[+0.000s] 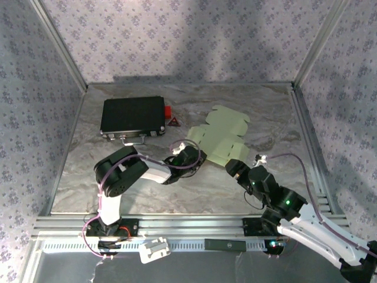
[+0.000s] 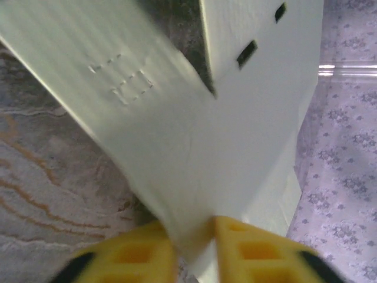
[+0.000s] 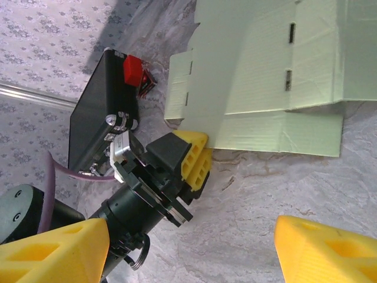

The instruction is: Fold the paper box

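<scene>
Left wrist view: the paper box (image 2: 224, 147), a flat unfolded sheet on the table (image 1: 235, 188) near the black case (image 1: 132, 115), is pinched at one edge by the left gripper (image 2: 194, 244). The right gripper (image 3: 188, 247) hangs open nearby. Pulled there, thin card could buckle or slip free.

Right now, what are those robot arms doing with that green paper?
The left gripper is pinching one edge of the paper box, a mostly flat cut-out sheet that is not yet folded up, on the table. The right gripper is open beside it, holding nothing. A black case sits behind, untouched.
</scene>
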